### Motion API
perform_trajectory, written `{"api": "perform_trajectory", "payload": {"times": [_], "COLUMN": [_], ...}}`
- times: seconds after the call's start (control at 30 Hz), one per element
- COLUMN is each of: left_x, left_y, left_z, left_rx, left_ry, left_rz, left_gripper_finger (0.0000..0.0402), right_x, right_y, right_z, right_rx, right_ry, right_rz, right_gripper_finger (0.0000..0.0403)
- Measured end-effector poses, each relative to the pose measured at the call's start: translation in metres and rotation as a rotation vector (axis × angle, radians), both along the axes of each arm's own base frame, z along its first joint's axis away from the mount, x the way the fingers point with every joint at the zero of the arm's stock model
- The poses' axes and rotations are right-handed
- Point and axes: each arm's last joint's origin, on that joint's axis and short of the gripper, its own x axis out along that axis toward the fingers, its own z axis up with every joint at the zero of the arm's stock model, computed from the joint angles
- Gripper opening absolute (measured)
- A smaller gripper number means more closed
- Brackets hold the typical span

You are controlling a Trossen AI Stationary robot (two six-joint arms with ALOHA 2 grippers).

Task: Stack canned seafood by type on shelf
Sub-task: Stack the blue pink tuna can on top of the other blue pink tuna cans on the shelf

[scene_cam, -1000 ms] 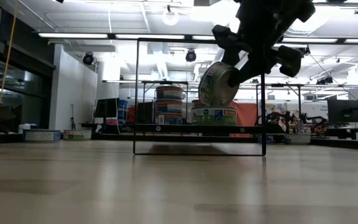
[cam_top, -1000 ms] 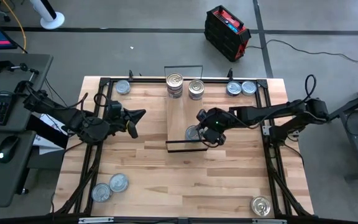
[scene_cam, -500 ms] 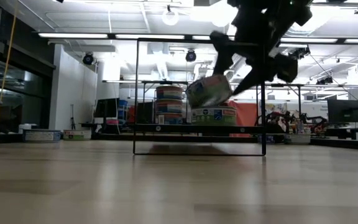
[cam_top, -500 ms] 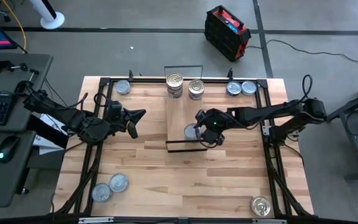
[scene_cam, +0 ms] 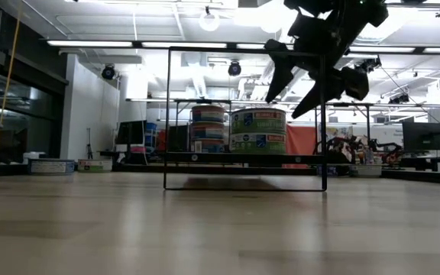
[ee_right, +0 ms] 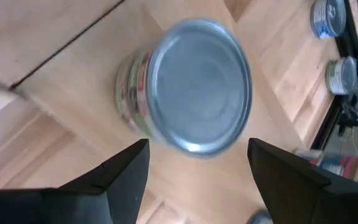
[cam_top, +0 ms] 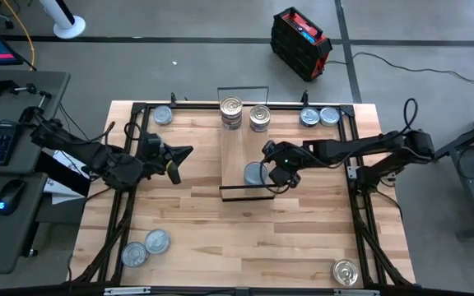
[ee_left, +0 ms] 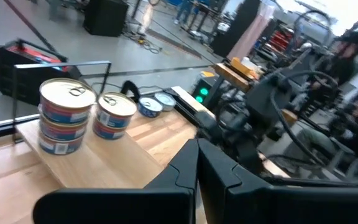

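The shelf (cam_top: 239, 148) is a light-wood plank in the table's middle. At its near end a tin with a blue-grey top (ee_right: 197, 93) stands level on another tin (scene_cam: 258, 143). My right gripper (ee_right: 194, 180) is open, just above and to the right of this stack (cam_top: 254, 173), with a finger on either side and touching nothing. At the shelf's far end stand a taller stack with a ring-pull lid (cam_top: 231, 111) and a second stack (cam_top: 259, 117). My left gripper (cam_top: 181, 156) hovers shut above the table, left of the shelf.
Loose tins lie on the table: one at the far left (cam_top: 163, 115), two at the far right (cam_top: 309, 117), two at the near left (cam_top: 156, 241), one at the near right (cam_top: 346, 272). Thin black wire frames (scene_cam: 243, 118) stand at the shelf's short ends.
My right gripper has opened and let go of the tin. The tin was tilted between the fingers and now stands level on the lower tin at the shelf's near end. The fingers have spread wider around it.
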Motion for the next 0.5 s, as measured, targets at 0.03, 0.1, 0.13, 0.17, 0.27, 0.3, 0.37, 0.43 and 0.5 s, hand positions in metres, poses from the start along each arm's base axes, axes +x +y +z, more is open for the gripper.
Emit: {"api": "perform_trajectory", "payload": {"times": [0.03,0.1,0.13,0.17,0.27,0.3,0.37,0.43,0.5], "left_x": [-0.001,-0.003,-0.004,-0.004,-0.004,-0.004,-0.002,0.002,0.004], "left_y": [0.000,0.002,0.003,0.003,0.005,0.005,0.004,0.002,-0.001], "left_z": [0.001,0.003,0.003,0.004,0.004,0.003,0.000,-0.005,-0.010], "left_rx": [-0.003,-0.006,-0.011,-0.016,-0.026,-0.032,-0.047,-0.062,-0.088], "left_ry": [-0.005,-0.007,-0.012,-0.016,-0.008,0.001,0.032,0.084,0.131], "left_rz": [-0.006,-0.011,-0.018,-0.024,-0.054,-0.077,-0.141,-0.219,-0.281], "left_gripper_finger": [0.0000,0.0000,0.0000,0.0000,0.0000,0.0000,0.0000,0.0000,0.0000], "right_x": [-0.003,-0.010,-0.015,-0.019,-0.035,-0.041,-0.053,-0.064,-0.076], "right_y": [-0.001,-0.003,-0.004,-0.005,-0.010,-0.012,-0.014,-0.014,-0.014], "right_z": [0.003,0.007,0.009,0.011,0.017,0.018,0.022,0.026,0.029], "right_rx": [0.001,0.016,0.021,0.031,0.085,0.110,0.169,0.222,0.274], "right_ry": [0.002,0.018,0.033,0.045,0.088,0.103,0.127,0.150,0.168], "right_rz": [-0.009,-0.037,-0.057,-0.086,-0.213,-0.262,-0.372,-0.470,-0.572], "right_gripper_finger": [0.0261,0.0261,0.0261,0.0261,0.0258,0.0254,0.0238,0.0212,0.0173]}}
